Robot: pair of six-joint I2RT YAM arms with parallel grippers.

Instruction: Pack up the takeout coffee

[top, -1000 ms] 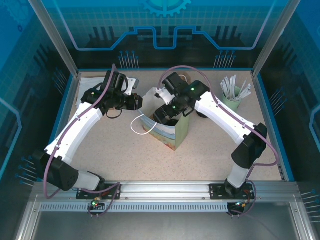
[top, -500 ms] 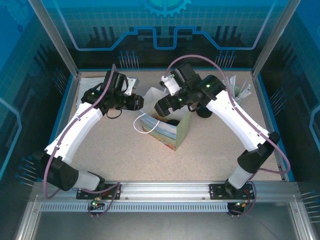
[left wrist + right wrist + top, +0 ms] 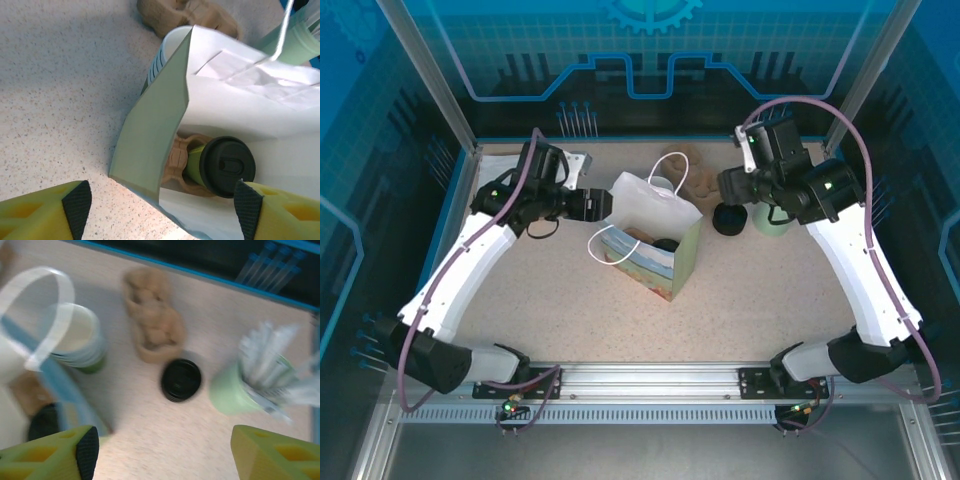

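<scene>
Takeout coffee (image 3: 227, 165) in bag (image 3: 150, 130), loose lid (image 3: 181, 380) right of it

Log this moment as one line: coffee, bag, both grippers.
coffee cup: lidded, inside paper bag | left gripper: open at bag | right gripper: open, near loose lid

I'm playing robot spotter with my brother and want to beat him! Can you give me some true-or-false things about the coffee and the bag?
1. The takeout coffee cup sits inside the paper bag. True.
2. The coffee cup has no lid. False: a black lid is on top of it.
3. A loose black lid lies on the table next to the pale green cup of white sticks. True.
4. The left arm's fingers are squeezing the coffee cup. False: they stand wide apart and hold nothing.
5. The stack of green cups is inside the bag. False: it stands outside it, on the table.
</scene>
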